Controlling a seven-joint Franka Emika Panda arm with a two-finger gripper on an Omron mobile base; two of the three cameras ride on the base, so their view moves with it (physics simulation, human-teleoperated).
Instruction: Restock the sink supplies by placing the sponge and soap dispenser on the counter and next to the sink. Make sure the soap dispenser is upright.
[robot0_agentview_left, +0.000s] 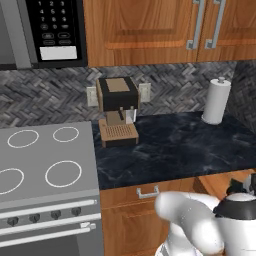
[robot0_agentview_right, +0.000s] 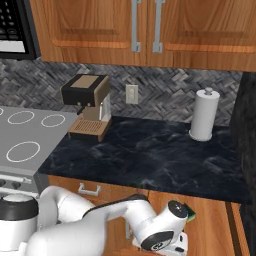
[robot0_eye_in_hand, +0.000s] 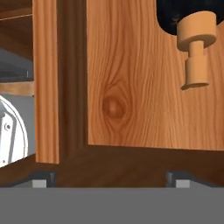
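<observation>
One small dark bottle with orange-amber pump head (robot0_eye_in_hand: 196, 48), upper right of hand view, beside wood panel; yellow-green sponge (robot0_agentview_right: 191, 213), lower right in right base view; gripper (robot0_eye_in_hand: 111, 178) fingertips spread wide, released

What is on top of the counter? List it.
On the counter: a coffee machine at its stove end and a paper towel roll near the back wall. Anything directly behind them is covered.

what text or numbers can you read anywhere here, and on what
Microwave keypad: rows of small white digits, 1 to 9 and 0.
White panel below the keypad: blank, as far as shows.
Stove knobs: no readable marks.
Coffee machine, paper towel roll, wall outlet: no text.
Nothing else legible anywhere.
</observation>
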